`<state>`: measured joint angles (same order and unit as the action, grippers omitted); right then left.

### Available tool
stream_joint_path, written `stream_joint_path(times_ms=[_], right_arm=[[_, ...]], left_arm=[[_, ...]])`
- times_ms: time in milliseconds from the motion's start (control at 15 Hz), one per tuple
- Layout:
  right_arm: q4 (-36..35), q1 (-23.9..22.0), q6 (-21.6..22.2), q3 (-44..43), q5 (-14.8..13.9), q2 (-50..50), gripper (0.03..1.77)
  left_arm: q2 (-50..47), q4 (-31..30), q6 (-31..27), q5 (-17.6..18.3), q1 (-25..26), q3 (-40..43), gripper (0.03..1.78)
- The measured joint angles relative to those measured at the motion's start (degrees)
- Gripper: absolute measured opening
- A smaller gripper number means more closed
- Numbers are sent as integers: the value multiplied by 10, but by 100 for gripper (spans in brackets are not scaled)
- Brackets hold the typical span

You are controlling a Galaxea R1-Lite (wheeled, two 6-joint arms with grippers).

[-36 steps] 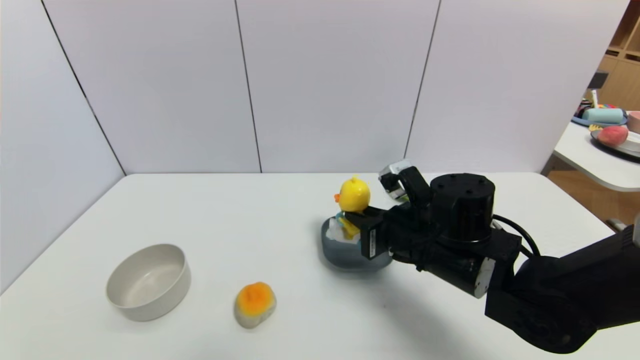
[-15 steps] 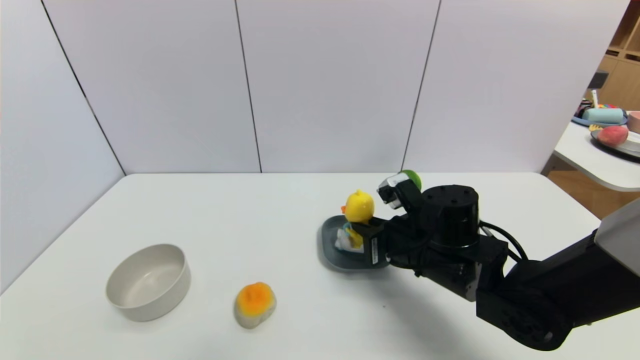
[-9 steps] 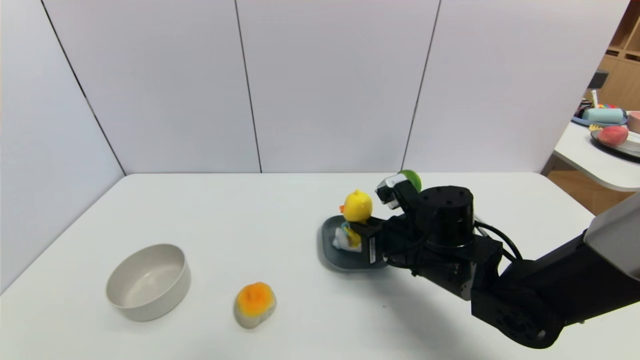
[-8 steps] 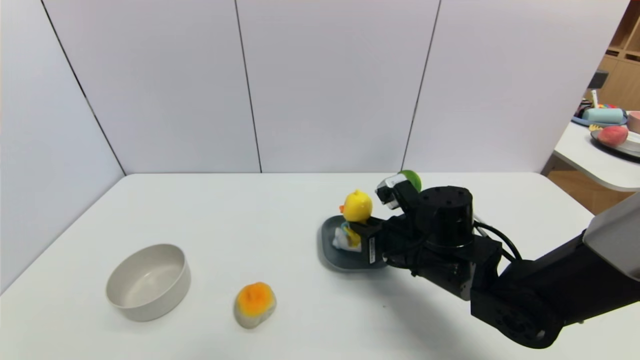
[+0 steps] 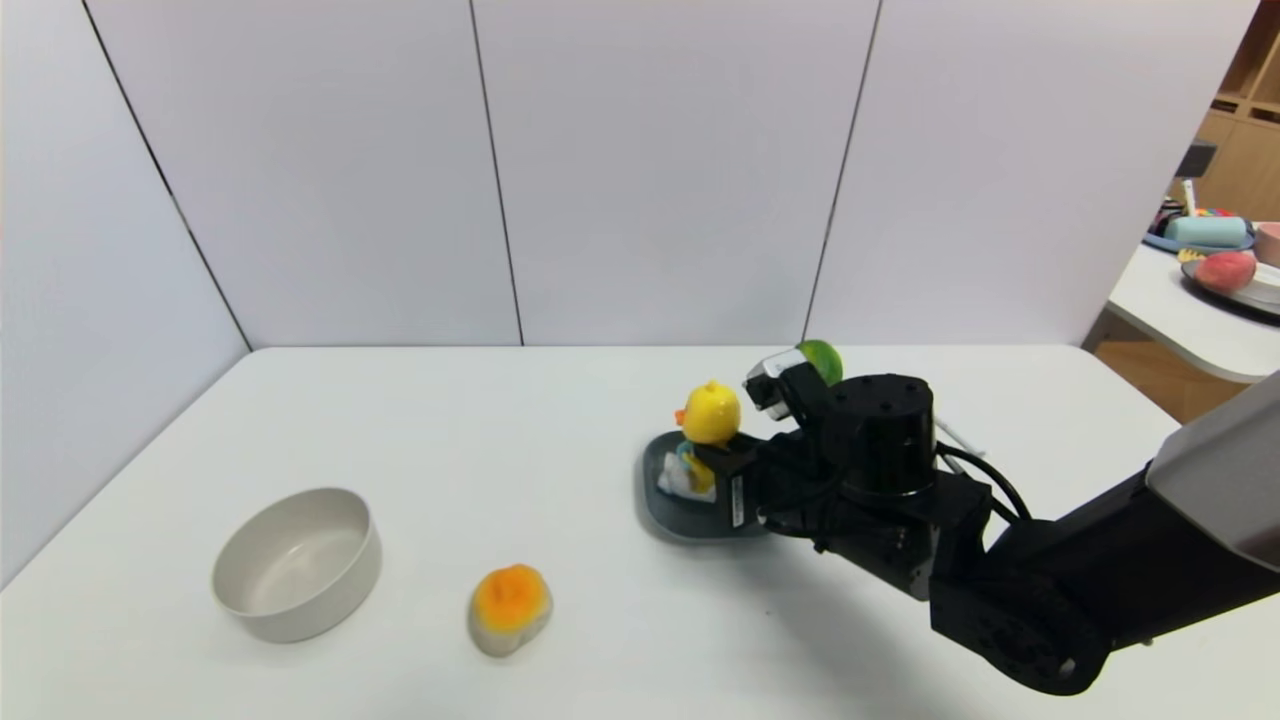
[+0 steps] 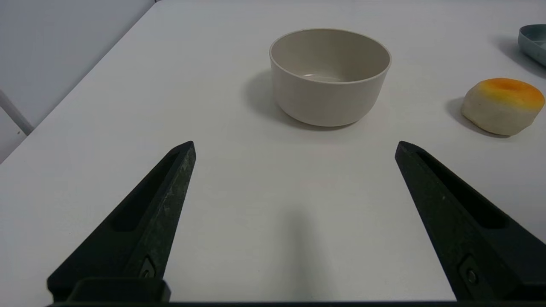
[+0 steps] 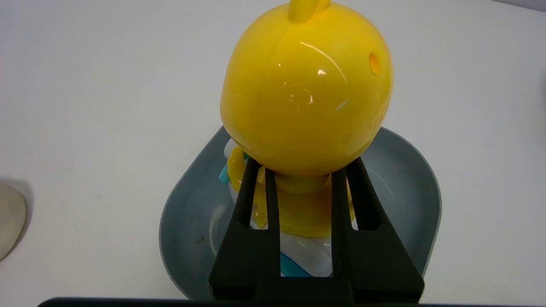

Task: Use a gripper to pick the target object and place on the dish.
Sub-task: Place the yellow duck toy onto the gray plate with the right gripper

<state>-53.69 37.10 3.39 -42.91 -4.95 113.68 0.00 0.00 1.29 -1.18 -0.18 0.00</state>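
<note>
**Duck pinched by the right claw over the grey-blue plate**

Head view: the toy duck [image 5: 709, 413] has a big round yellow head, an orange beak facing 9 o'clock, and a white base with blue parts. It stands upright on the dish [image 5: 662, 510], a flat grey-blue rounded-square plate right of the table's centre. The right gripper [image 5: 722, 462] reaches in from 4 o'clock, its jaws closed on the duck's body below the head. A green ball [image 5: 822, 359] sits at 1 o'clock behind the wrist. At 8 o'clock, well apart, lie an orange-grey lump [image 5: 510, 607] and a beige bowl [image 5: 297, 563]; bare white table [image 5: 480, 430] stretches between them and the dish.

Left wrist view: the left gripper [image 6: 295, 147] hovers low over the table, jaws spread wide, the bowl [image 6: 330, 76] ahead and the lump [image 6: 503, 105] beside it.

Right wrist view: the two black fingers [image 7: 256, 200] press the duck's [image 7: 305, 85] yellow neck from either side, and the dish's [image 7: 187, 221] low rim rings the base with room all round.
</note>
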Motion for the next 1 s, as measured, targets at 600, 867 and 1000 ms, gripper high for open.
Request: stream_joint_path(times_ms=[600,867,1000], right_arm=[[0,-1,1,0,-6,1,125],[4,0,0,-4,-5,-7,143],[5,0,0,-4,-5,-14,149]], left_arm=[[0,0,0,0,0,0,169],[0,0,0,0,0,0,169],[0,0,0,0,0,0,169]])
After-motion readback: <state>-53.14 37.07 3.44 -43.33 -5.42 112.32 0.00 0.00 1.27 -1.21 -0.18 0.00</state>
